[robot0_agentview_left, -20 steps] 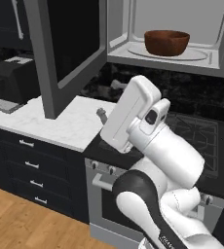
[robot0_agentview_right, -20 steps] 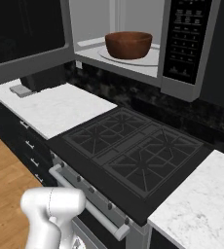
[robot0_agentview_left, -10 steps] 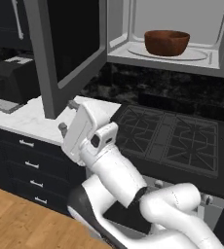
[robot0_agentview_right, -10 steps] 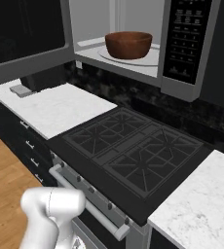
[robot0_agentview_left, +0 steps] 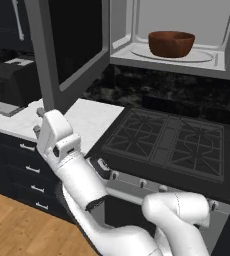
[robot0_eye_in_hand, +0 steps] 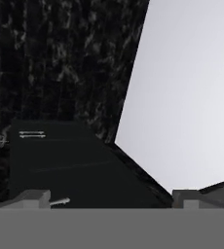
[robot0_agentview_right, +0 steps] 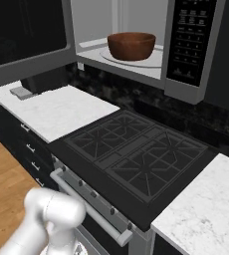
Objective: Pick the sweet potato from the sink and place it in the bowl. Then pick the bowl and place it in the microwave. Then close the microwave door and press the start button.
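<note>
Bowl (robot0_agentview_left: 171,43) sits inside the microwave (robot0_agentview_left: 222,60), centred on the round turntable plate (robot0_agentview_left: 207,56), upper right of the left base view; in the right base view the bowl (robot0_agentview_right: 131,45) is at top centre, just left of the dark control panel (robot0_agentview_right: 191,40). Bowl interior cannot be seen from either angle, so the sweet potato's position cannot be told.

Microwave door (robot0_agentview_left: 67,45) stands open, swung out toward the upper left of the left base view, its grey frame reaching down to just above the white marble counter (robot0_agentview_left: 94,117). In the right base view the door (robot0_agentview_right: 27,37) fills the upper left.

Below the microwave: black gas cooktop (robot0_agentview_left: 172,145) with grates, oven knobs along its front edge. A black appliance (robot0_agentview_left: 14,82) sits on the counter at far left.

Gripper (robot0_agentview_left: 38,121) is at left centre of the left base view, low, just under the open door's lower edge, over the counter edge. Fingers too small and blurred there; the hand view shows fingertips (robot0_eye_in_hand: 33,198) at the bottom corners, well apart, nothing between them. Grip released.
</note>
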You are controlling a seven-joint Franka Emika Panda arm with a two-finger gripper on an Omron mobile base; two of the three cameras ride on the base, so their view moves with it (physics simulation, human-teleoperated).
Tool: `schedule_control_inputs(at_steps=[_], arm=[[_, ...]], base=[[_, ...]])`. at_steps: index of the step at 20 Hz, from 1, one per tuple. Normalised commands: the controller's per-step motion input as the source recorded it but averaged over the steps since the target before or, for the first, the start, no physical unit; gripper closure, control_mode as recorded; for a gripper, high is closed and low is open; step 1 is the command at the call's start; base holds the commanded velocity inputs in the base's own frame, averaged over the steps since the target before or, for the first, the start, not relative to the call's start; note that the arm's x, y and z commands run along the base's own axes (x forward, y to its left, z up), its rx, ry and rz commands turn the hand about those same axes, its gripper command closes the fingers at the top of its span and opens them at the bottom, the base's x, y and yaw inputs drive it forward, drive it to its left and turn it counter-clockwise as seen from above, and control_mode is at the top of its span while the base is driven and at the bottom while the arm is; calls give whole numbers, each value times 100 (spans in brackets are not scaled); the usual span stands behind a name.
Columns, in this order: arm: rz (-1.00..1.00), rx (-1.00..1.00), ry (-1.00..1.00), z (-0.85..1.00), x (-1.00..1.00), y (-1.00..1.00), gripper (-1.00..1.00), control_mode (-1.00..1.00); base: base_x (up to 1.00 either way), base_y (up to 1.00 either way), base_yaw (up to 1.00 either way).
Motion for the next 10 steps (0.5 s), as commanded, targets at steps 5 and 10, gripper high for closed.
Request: schedule_control_inputs(at_steps=[5, 10], arm=[[-22, 7, 0, -8, -5, 83, -100, -100], [-20, 19, 8, -1, -8, 69, -100, -100]], base=[[0, 0, 0], [0, 0, 0]])
